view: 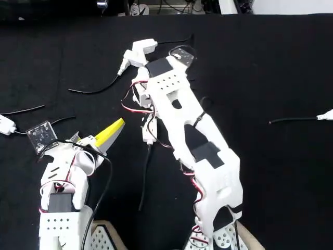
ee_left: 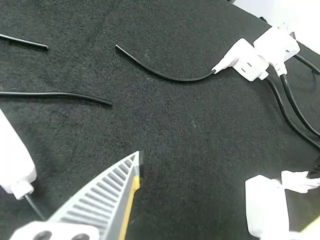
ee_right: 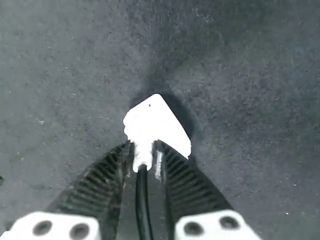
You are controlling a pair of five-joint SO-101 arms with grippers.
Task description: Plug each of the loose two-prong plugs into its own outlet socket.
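My right gripper (ee_right: 145, 150) is shut on the neck of a white two-prong plug (ee_right: 157, 125), whose black cable runs back between the fingers. The plug's body rests on or just above the black mat. From above, this plug (view: 149, 131) sits under the right arm at mid-table. A white plug and socket pair (view: 138, 53) lies joined at the far centre, also seen as the pair (ee_left: 255, 55). My left gripper (view: 102, 137) is open at the front left, with its yellow finger (view: 112, 131) pointing toward the held plug.
A loose white plug (view: 6, 124) lies at the left edge, and another plug (view: 325, 115) with its cable at the right edge. Short black cable pieces (ee_left: 160, 74) are strewn over the left half. A black mat (view: 260, 67) covers the table.
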